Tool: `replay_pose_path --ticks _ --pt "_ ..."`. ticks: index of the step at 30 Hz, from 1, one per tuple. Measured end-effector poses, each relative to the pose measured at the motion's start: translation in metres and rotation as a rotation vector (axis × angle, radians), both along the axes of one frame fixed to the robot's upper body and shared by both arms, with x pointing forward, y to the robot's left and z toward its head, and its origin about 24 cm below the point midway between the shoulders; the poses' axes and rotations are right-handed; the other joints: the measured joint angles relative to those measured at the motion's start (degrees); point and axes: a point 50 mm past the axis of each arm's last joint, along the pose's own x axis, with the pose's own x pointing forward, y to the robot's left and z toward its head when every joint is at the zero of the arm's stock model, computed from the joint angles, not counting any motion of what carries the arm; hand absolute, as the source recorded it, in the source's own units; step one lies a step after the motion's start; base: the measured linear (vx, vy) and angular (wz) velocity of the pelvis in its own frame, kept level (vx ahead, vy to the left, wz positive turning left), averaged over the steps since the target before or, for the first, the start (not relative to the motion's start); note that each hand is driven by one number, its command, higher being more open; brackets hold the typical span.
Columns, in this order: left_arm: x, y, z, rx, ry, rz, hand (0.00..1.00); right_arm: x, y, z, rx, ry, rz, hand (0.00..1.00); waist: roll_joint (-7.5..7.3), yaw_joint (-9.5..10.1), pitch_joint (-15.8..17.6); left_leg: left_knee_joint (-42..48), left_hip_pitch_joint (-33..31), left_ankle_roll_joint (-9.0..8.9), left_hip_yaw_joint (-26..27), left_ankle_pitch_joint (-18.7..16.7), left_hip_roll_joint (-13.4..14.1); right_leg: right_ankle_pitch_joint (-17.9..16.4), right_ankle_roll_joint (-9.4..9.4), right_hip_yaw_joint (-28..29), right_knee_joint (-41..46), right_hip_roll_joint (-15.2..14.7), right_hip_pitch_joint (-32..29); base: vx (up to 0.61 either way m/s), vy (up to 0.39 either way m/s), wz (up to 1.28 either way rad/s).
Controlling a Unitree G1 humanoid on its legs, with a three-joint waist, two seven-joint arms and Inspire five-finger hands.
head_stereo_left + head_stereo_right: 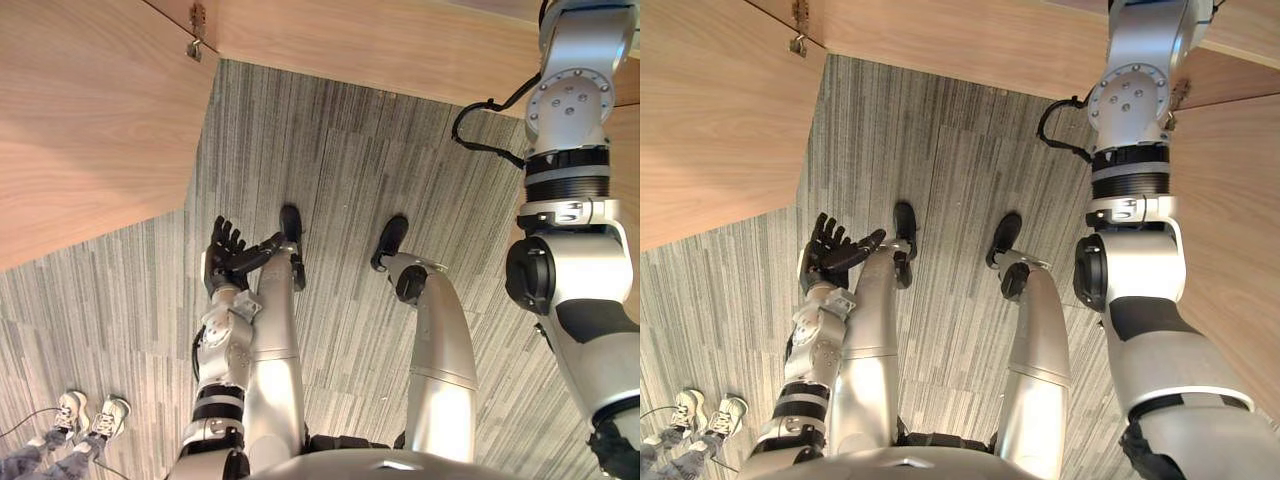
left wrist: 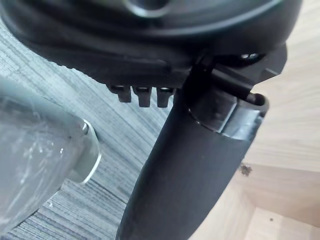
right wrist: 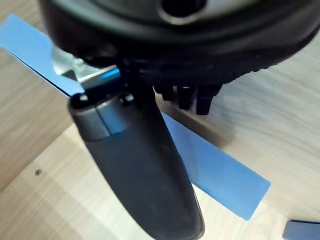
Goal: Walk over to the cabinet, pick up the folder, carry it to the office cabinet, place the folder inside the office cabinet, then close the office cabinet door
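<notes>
My right hand [image 3: 137, 160] hangs open inside the far cabinet [image 3: 45, 205], thumb straight across the thin blue folder [image 3: 222, 175] standing against its wooden wall; it looks light, bendy and slick, so I'd pinch near an edge.

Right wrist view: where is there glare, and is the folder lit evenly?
Right wrist view: a bright glint on the right hand; the folder is paler at one end. Left eye view: soft light on the cabinet door, no glare.
</notes>
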Motion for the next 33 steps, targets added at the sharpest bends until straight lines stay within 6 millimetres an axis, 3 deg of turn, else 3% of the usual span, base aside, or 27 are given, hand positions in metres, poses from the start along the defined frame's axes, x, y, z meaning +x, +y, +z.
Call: replay_pose_path --ticks 7,11,23,27,33 --pt "0.001 -0.001 0.002 0.002 -0.009 -0.005 1.00 0.002 0.010 0.000 -0.068 0.008 0.016 1.00 0.00 -0.24 0.0 0.0 0.5 0.00 0.4 0.0 0.5 0.4 -0.32 0.3 -0.3 0.5 0.2 -0.01 0.025 -0.05" --pt "0.001 0.000 0.003 0.008 -0.009 -0.005 1.00 0.002 0.015 0.003 -0.211 0.013 -0.006 1.00 0.00 -0.98 0.0 -0.1 0.8 0.00 0.6 0.0 0.8 0.6 -0.38 0.4 -0.8 0.8 0.5 -0.01 0.034 -0.05" --pt "-0.001 0.002 -0.003 0.035 0.006 -0.058 1.00 -0.008 -0.011 0.016 -0.888 0.062 -0.218 1.00 -0.03 -1.89 0.0 -2.1 3.5 0.22 1.8 0.0 1.8 2.2 -0.21 0.4 -4.7 1.9 3.6 0.00 0.025 -0.05" --pt "-0.001 0.005 -0.008 0.048 0.029 -0.078 1.00 -0.008 -0.011 0.017 -1.139 0.098 -0.326 1.00 -0.03 -2.77 0.0 -3.0 4.7 0.67 2.4 -0.2 2.2 2.8 0.24 0.4 -6.5 2.4 5.3 0.01 0.025 -0.06" --pt "0.022 0.001 0.004 0.047 0.008 -0.098 1.00 -0.011 -0.005 0.031 -1.417 0.128 -0.548 1.00 -0.04 -3.02 0.0 -3.1 4.7 0.88 3.6 -0.2 2.6 3.8 0.44 0.8 -7.4 2.5 5.3 0.01 0.032 -0.05"
